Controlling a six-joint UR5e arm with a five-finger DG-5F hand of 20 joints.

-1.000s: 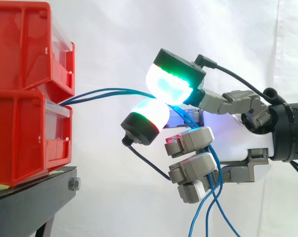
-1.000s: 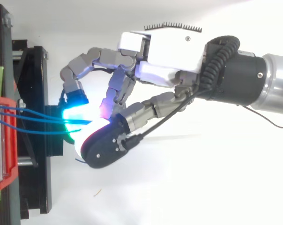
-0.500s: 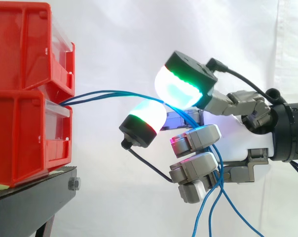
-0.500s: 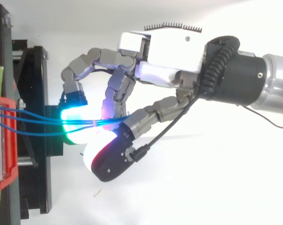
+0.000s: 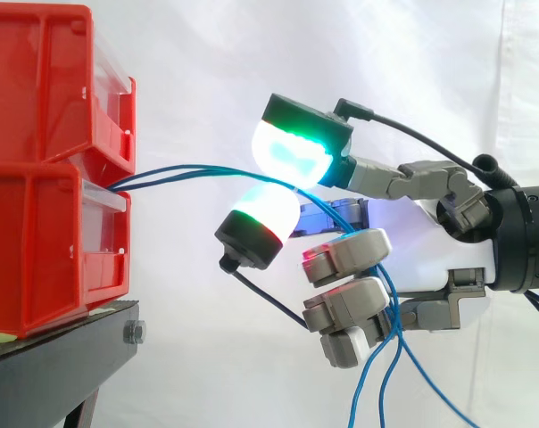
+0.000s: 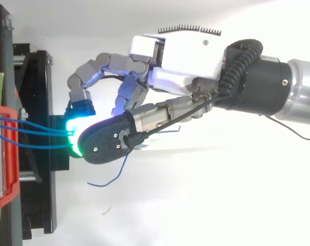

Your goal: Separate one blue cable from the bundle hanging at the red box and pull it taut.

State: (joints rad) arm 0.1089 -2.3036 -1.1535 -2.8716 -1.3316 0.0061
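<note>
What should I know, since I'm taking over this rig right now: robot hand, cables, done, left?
Robot hand: pads closed on the thin blue cables in a pinch.
Cables: run together from the stacked red plastic bins to the pinch, curved, not taut; ends hang below the robot hand.
Done: bundle grasped.
Left: isolate one cable, pull it taut.

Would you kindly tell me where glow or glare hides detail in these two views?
Side view: the pads of the hand glow white and green, washing out the blue cables where they pass between them; the white curtain is evenly lit, without hard shadows. Top view: cyan-green glow at a pad swallows the cables where they reach the hand, and the white ground is glaringly bright.
</note>
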